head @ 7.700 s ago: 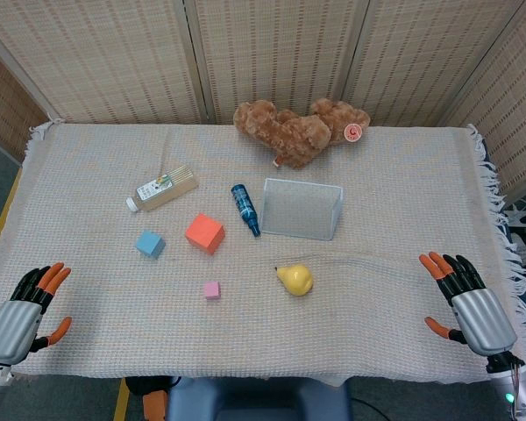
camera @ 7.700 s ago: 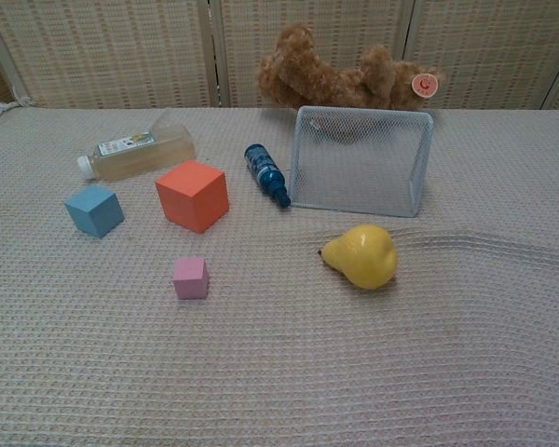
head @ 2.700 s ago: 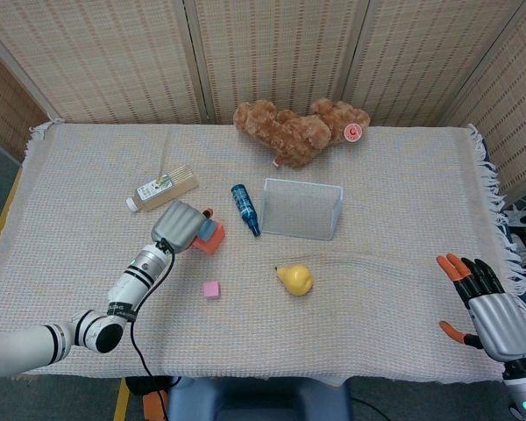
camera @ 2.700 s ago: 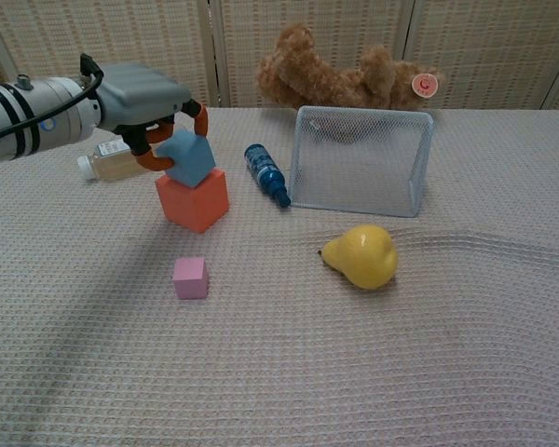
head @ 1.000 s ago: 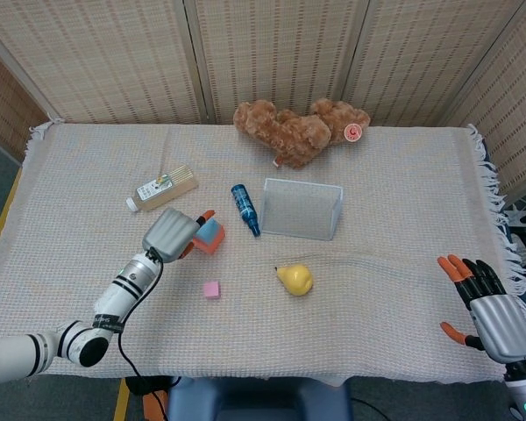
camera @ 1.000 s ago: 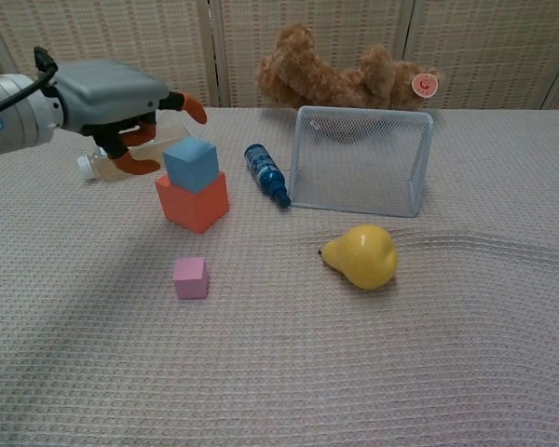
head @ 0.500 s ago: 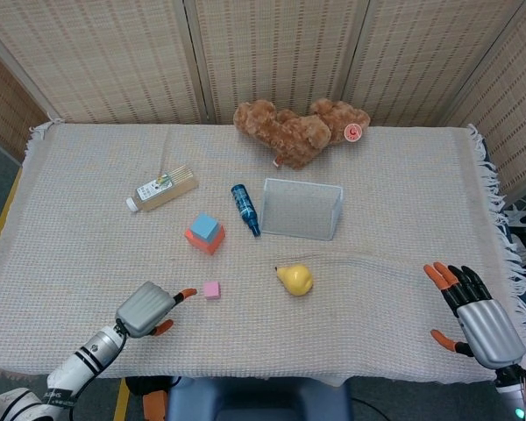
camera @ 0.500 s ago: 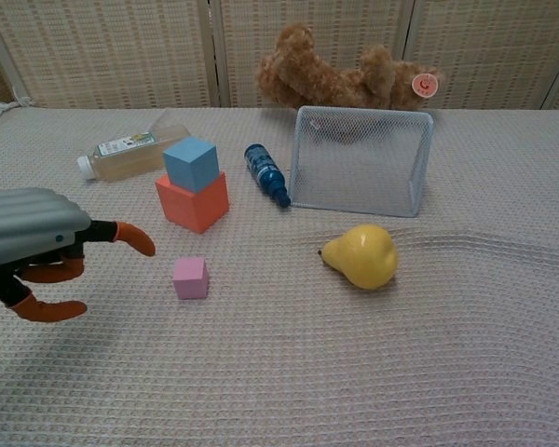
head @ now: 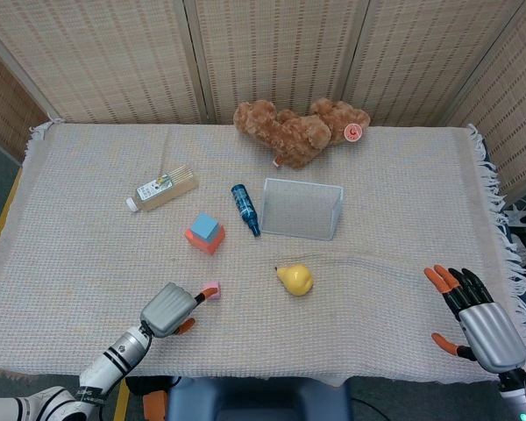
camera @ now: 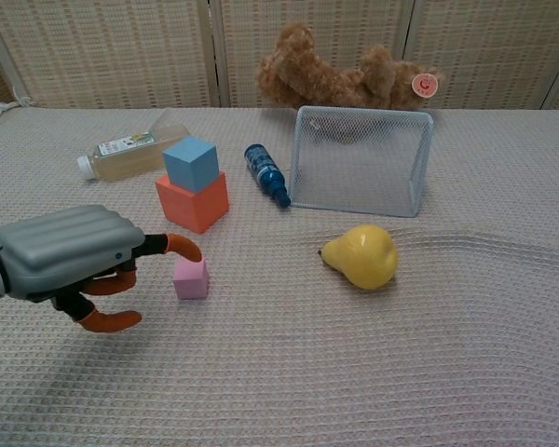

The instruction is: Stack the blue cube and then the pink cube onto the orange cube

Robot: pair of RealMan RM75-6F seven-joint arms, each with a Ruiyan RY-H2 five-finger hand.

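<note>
The blue cube (head: pixel 205 227) (camera: pixel 190 164) sits on top of the orange cube (head: pixel 201 241) (camera: pixel 194 201), left of centre. The small pink cube (head: pixel 213 287) (camera: pixel 191 277) lies on the cloth in front of them. My left hand (head: pixel 170 309) (camera: pixel 77 254) hovers just left of the pink cube, fingers apart and curved, one fingertip reaching over the cube's top; it holds nothing. My right hand (head: pixel 473 321) hovers open near the front right corner, seen only in the head view.
A yellow pear (head: pixel 294 279) (camera: pixel 361 256) lies right of the pink cube. Behind it are a wire mesh basket (head: pixel 302 210) (camera: pixel 360 172) and a blue bottle (head: pixel 244 207) (camera: pixel 265 173). A clear bottle (head: pixel 165 189) (camera: pixel 133 152) and teddy bear (head: pixel 298 131) (camera: pixel 343 76) lie further back.
My left hand let go of the blue cube on the orange cube, dropped back to the front, and has now moved right up to the pink cube. The right hand barely shifted.
</note>
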